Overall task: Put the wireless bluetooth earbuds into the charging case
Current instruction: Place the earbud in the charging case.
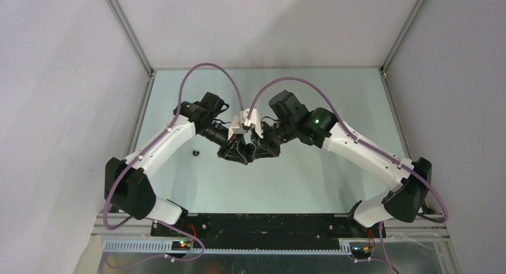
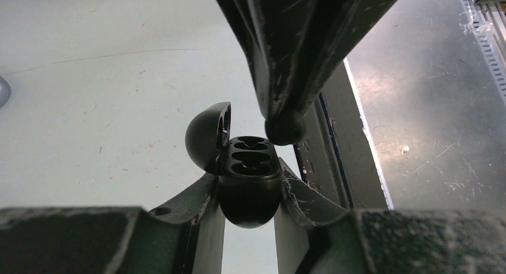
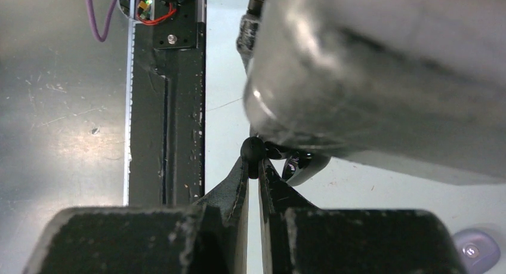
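Clamping open charging case [image 2: 250, 166], left end effector [image 2: 250, 193], right end effector [image 3: 254, 169] pinching black earbud [image 3: 253, 148]

From above I can't tell what either arm holds: the left gripper [image 1: 237, 156] and right gripper [image 1: 260, 152] meet in one dark knot, and a dark speck [image 1: 194, 151] on the table [image 1: 298, 184] is too small to name. On the left wrist camera the charging case [image 2: 249, 166] sits half sunk between the fingers [image 2: 191, 205], the right gripper's fingers run off the top edge, and a pale rounded thing [image 2: 3, 92] is cut by the left edge. On the right wrist camera the blurred left arm [image 3: 382, 77] hides most of the case, the black earbud [image 3: 253, 148] is just a tiny ball, and a pale purple object [image 3: 476, 250] is too soft to identify.
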